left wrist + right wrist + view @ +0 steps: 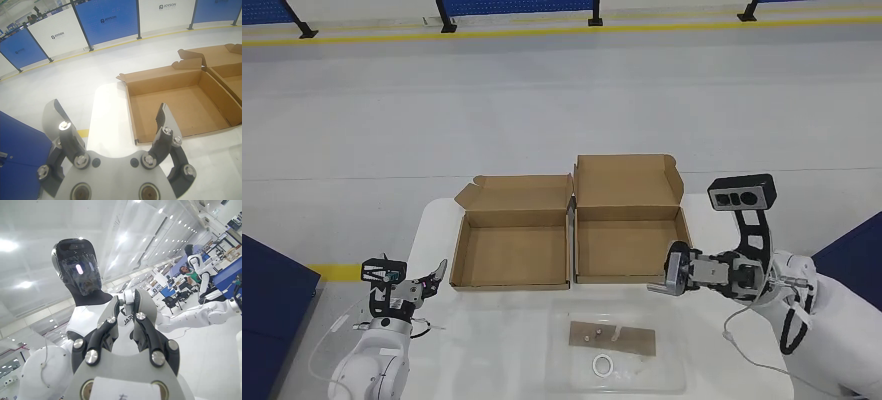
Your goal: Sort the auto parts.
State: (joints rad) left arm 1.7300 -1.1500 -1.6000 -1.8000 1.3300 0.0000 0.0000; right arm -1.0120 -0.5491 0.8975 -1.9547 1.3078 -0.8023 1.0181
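Right claw (126,300) clenched on a silver metal part (129,307), held up beside the right box (627,262). Left claw (109,105) released; left box (181,106) just ahead of it. By the look, nothing sorted into either box yet. White ring (602,365) and small pieces (600,334) wait between the claws. Sorting barely begun.

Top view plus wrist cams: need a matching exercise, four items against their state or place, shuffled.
Items
1. left gripper
2. right gripper
3. left brown cardboard box
4. small white ring

States or places
A. lies in the clear plastic tray
B. lid flap folded open
C. shut on a silver metal part
D. open, holding nothing

Pairs: 1-D, 2-C, 3-B, 4-A
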